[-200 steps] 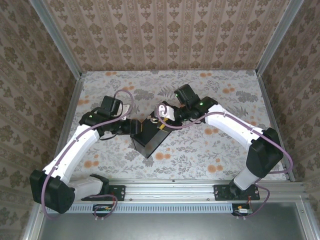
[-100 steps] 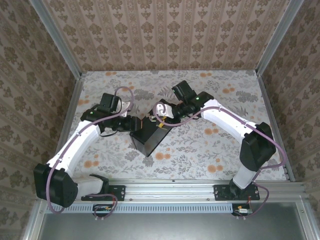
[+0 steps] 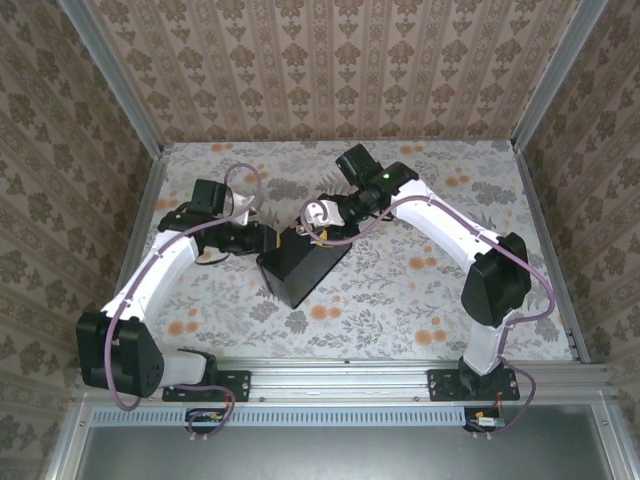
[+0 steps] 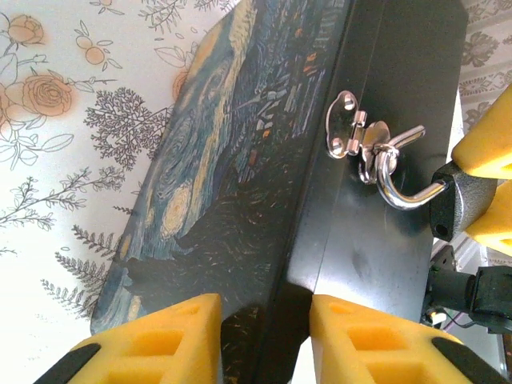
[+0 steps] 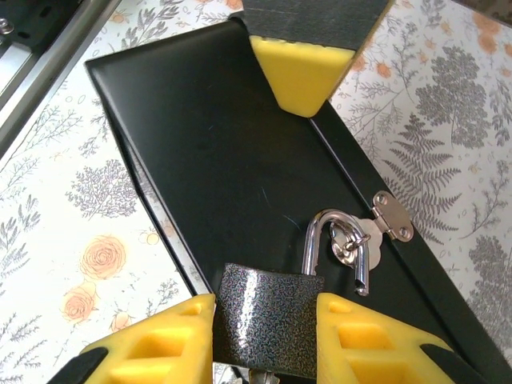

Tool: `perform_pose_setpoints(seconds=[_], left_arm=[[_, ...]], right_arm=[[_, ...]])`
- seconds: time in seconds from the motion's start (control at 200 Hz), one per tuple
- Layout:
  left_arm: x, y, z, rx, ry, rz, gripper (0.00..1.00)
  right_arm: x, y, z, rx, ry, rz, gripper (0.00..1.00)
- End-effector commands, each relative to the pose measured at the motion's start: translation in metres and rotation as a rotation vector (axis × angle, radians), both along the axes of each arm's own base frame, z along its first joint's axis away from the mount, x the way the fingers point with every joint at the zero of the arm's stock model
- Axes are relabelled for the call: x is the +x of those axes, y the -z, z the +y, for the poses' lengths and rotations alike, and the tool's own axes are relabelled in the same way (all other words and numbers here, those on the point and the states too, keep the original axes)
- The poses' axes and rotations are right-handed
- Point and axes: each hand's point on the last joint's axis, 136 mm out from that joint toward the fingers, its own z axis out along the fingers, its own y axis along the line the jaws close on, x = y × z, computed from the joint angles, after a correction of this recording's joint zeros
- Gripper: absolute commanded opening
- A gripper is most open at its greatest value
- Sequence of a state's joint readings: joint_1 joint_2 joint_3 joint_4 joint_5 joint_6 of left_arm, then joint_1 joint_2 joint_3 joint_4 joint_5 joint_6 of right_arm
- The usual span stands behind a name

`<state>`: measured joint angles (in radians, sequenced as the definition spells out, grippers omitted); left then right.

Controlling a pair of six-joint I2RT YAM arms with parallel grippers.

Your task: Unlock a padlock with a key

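Seen from the right wrist, the right gripper is clamped on the speckled dark body of the padlock, one yellow finger pressed against each flank. Whether the key sits in the keyway cannot be told, as the lock's underside is cut off at 6 o'clock. Beyond the body, the shackle stands sprung, its free leg hanging clear at 3 o'clock, yet it is still threaded through the hasp staple on the dark side of the painted box. Farther off, at the box's end, the left gripper is set astride the ridge between lid and side. Its fingers stand apart, and it cannot be told whether they press on the box.

From above, the padlock is found at the box's 1 o'clock corner, near the middle of the table.

It is judged that the free leg could snag in the staple if the lock is drawn off askew. The box would then be dragged or tipped, the more so if the left hold is only on a corner.

Compared with a second ago, both wrists have been shifted toward 12 o'clock, the right elbow has been swung inward, and the box appears to have been carried slightly with them.
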<state>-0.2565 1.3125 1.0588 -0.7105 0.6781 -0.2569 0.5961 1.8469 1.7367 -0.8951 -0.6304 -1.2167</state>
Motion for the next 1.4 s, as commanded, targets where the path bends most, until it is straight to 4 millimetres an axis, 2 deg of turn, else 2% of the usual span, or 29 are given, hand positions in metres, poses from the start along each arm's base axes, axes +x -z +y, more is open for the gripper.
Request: perform_pose_setpoints(seconds=[0.0,0.12,0.235,0.425,0.79,1.105,1.295,1.395], left_arm=[[0.016,0.019,0.009,0.06,-0.008,-0.025,0.33],[0.026,0.013,0.009,0.063,0.004,-0.043,0.33],[0.037,0.004,0.013,0.073,0.021,-0.073,0.33],[0.051,0.008,0.011,0.07,0.022,-0.095,0.32],[0.05,0.011,-0.016,0.008,0.047,-0.082,0.29],[0.05,0.011,-0.026,-0.034,0.067,-0.077,0.27],[0.055,0.01,-0.015,-0.023,0.023,-0.067,0.28],[0.063,0.004,-0.006,-0.024,-0.011,-0.088,0.3]], right_arm=[[-0.045,-0.005,0.008,0.048,-0.204,0.117,0.23],[-0.049,0.004,0.009,0.05,-0.253,0.137,0.23],[-0.04,0.01,0.011,0.05,-0.26,0.121,0.23],[-0.036,0.012,0.02,0.084,-0.294,0.151,0.23],[-0.037,0.009,0.039,0.129,-0.313,0.124,0.25],[-0.041,0.024,0.05,0.048,-0.341,0.095,0.25],[-0.037,0.017,0.058,0.105,-0.292,0.074,0.24],[-0.032,0.004,0.051,0.138,-0.246,0.04,0.24]])
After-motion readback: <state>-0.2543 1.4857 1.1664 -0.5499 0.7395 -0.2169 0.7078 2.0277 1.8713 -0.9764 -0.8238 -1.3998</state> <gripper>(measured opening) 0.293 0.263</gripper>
